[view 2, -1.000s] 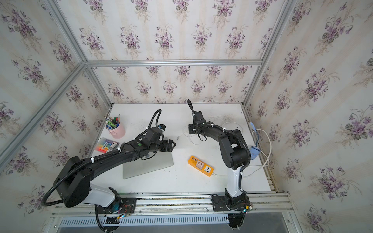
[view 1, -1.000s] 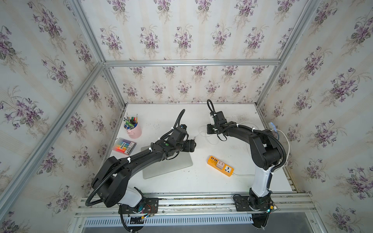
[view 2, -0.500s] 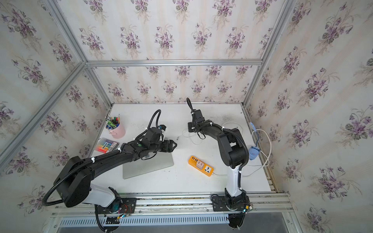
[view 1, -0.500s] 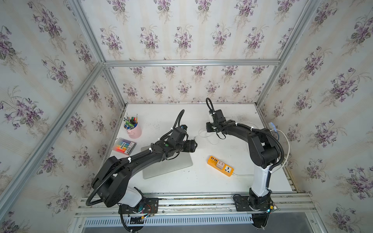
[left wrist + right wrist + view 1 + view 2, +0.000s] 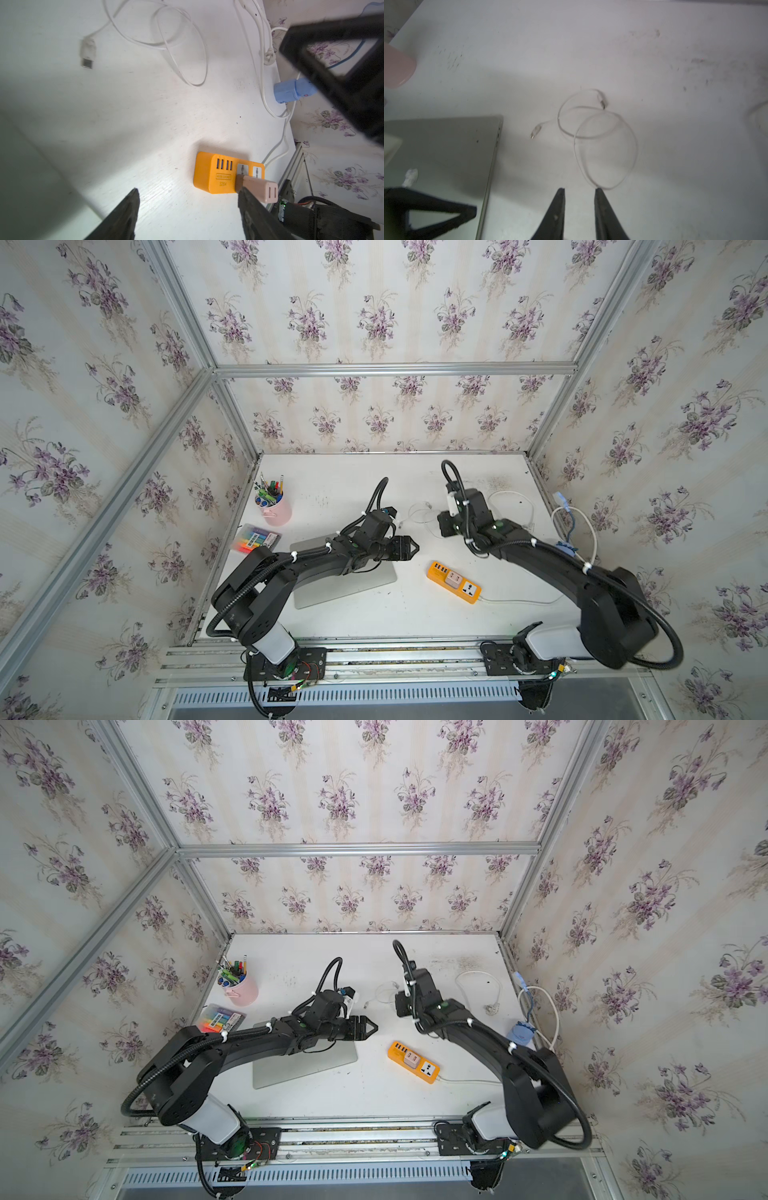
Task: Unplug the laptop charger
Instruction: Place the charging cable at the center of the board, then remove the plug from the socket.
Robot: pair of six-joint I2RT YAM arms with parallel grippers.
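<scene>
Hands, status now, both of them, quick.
Left hand: open, holding nothing, above the table near the orange power strip.
Right hand: open a little, holding nothing, the thin white cable lying loose beyond its tips.

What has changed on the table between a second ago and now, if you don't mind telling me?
The right gripper has opened a little and drawn back slightly from the thin white cable, which lies loose. The left gripper narrowed. Laptop and orange power strip stayed put.
</scene>
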